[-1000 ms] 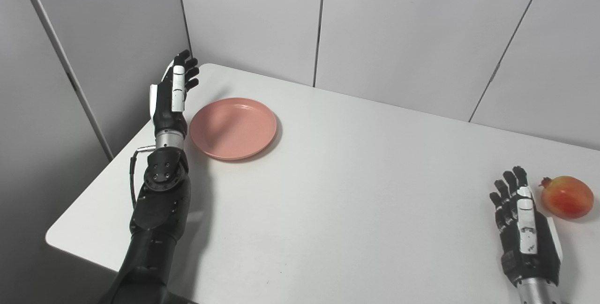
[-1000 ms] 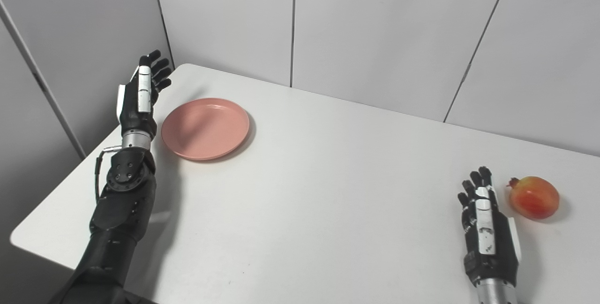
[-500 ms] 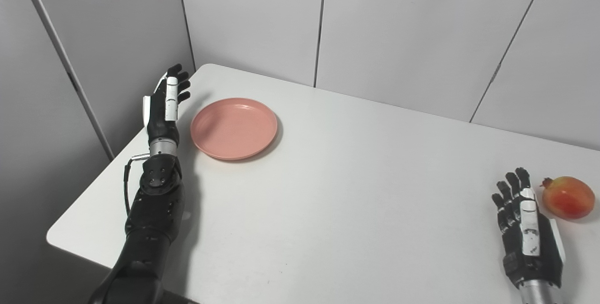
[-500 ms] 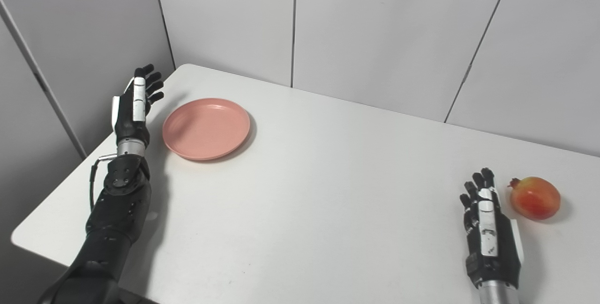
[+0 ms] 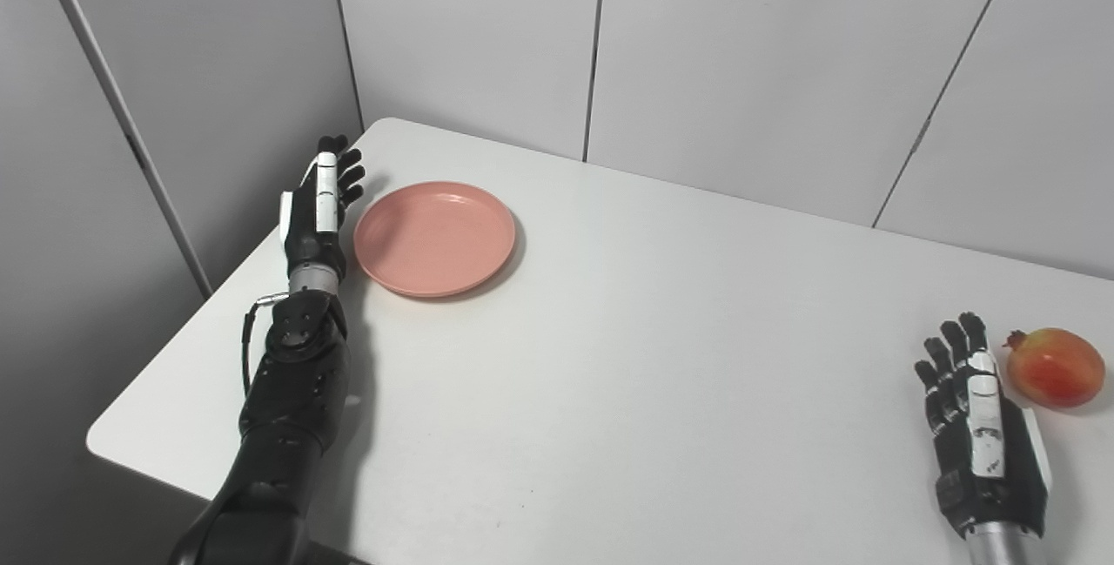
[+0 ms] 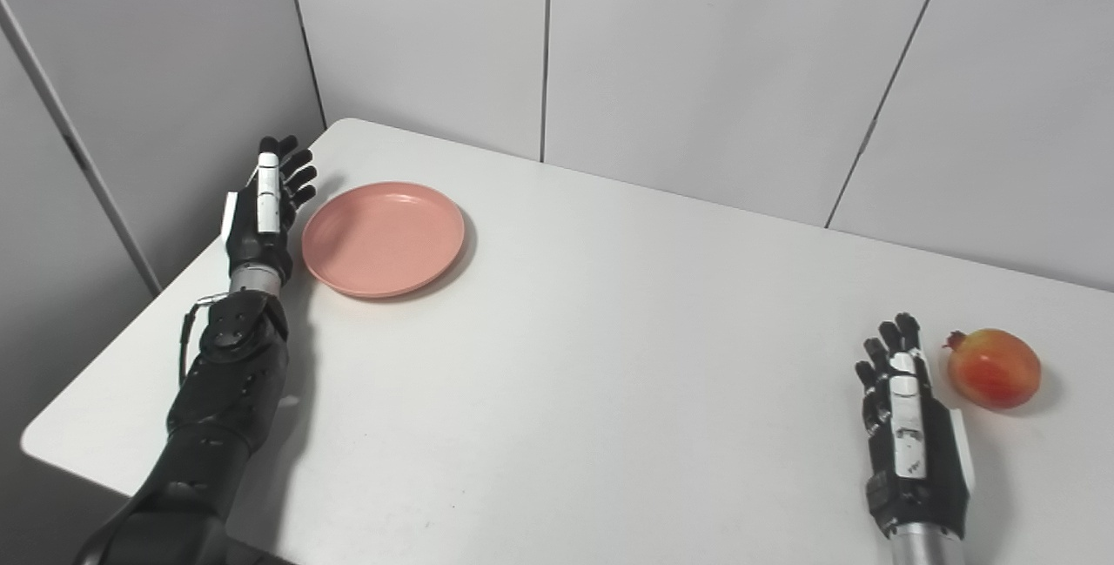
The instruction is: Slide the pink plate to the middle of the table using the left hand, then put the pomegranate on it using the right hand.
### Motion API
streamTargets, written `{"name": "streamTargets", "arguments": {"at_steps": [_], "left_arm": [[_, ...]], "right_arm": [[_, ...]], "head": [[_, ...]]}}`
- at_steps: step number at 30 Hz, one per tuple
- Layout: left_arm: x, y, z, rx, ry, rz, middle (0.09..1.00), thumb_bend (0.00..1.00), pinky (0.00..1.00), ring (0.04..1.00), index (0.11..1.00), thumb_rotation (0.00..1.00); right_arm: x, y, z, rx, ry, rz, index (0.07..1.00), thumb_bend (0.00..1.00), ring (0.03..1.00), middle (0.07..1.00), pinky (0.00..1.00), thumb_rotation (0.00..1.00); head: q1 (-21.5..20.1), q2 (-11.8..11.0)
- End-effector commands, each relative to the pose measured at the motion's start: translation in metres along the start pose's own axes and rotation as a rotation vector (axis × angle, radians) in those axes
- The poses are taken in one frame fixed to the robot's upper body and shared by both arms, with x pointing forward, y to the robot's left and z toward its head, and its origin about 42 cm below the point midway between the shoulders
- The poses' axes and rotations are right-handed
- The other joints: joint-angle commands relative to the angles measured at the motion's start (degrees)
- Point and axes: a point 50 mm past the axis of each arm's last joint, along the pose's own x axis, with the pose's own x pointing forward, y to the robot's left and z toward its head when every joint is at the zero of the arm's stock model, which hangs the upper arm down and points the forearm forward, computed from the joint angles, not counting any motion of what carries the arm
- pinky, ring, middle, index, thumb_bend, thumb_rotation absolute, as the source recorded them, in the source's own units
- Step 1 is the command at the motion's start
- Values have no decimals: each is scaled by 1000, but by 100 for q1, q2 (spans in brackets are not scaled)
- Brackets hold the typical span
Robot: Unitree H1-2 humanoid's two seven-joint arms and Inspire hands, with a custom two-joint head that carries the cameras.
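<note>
While the right hand [image 5: 983, 426] stays, the left hand [image 5: 318, 212] nears the pink plate [image 5: 433, 238].

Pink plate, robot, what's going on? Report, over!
Left hand open, edge-on beside the round pink plate, contact unclear. Plate at far left of white table, not yet slid. Right hand open beside red-orange pomegranate. Path to the middle clear.

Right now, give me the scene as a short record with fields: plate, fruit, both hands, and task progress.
plate: round pink plate, empty, far left of the white table
fruit: red-orange pomegranate, on the table at the right edge
left hand: open, beside the plate's left rim; contact unclear
right hand: open, just left of the pomegranate, holding nothing
progress: plate not yet at the middle
</note>
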Motion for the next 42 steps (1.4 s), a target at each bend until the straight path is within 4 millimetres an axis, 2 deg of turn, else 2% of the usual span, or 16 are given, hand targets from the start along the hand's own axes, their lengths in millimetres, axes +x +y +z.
{"name": "streamTargets", "arguments": {"at_steps": [1, 18, 24, 29, 38, 42], "left_arm": [[18, -16, 27, -37, -76, -43, 875, 677, 888, 873, 856, 1000], [16, -37, 18, -19, -38, -139, 876, 660, 841, 869, 862, 1000], [14, -46, 17, 1, -26, -196, 896, 670, 886, 893, 881, 1000], [9, -59, 18, 3, -26, -225, 898, 675, 927, 902, 882, 1000], [-4, -87, 22, -10, -14, -301, 888, 657, 874, 883, 875, 1000], [-10, -98, 23, 0, 1, -336, 890, 670, 887, 887, 878, 1000]], "right_arm": [[9, 0, 17, -2, -68, 12, 1000, 651, 1000, 1000, 1000, 843], [10, 1, 21, -11, -84, 1, 1000, 621, 1000, 1000, 1000, 842], [10, 0, 21, -9, -82, -5, 1000, 632, 1000, 1000, 1000, 839], [10, -1, 21, -12, -79, -1, 1000, 634, 1000, 1000, 1000, 840], [10, -1, 20, -11, -78, 0, 1000, 643, 1000, 1000, 1000, 844], [10, -1, 21, -17, -77, 2, 1000, 650, 1000, 1000, 1000, 844]], "head": [[-1, 7], [-31, 42], [-29, 51], [-19, 67], [-29, 93], [-45, 120]]}}
